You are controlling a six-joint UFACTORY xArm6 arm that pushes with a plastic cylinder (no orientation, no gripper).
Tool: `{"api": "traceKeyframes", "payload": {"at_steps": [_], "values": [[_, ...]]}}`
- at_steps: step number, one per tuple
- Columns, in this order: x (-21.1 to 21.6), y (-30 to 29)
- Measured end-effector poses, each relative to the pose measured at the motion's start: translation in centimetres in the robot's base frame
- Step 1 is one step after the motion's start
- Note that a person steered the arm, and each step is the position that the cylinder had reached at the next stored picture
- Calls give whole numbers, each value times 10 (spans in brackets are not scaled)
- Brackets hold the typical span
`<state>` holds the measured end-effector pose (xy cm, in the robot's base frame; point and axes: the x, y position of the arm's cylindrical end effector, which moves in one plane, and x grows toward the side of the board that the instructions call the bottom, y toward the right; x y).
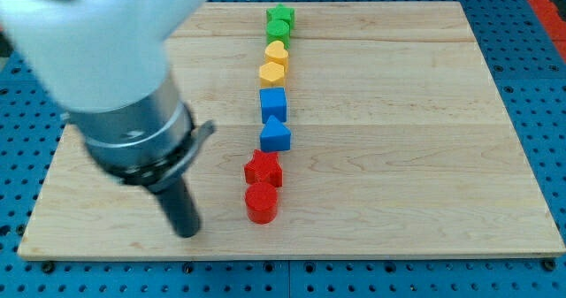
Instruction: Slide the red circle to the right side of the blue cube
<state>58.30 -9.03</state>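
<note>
The red circle (262,203) sits near the view's bottom, at the low end of a column of blocks. The blue cube (273,103) stands higher up in that column, with a blue triangle (275,135) and a red star (263,168) between the two. My tip (187,230) rests on the board to the left of the red circle, a short gap away, not touching it. The rod comes down from the big arm body at the view's upper left.
Above the blue cube the column goes on with a yellow hexagon (272,72), a yellow heart (278,52), a green circle (279,28) and a green star (281,16). The wooden board (424,130) lies on a blue pegboard.
</note>
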Motion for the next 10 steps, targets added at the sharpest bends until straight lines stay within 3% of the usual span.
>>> {"api": "traceKeyframes", "payload": {"at_steps": [2, 5, 7, 8, 9, 10], "values": [[-28, 122], [-24, 115], [4, 165], [-35, 191], [-27, 255], [-41, 259]]}}
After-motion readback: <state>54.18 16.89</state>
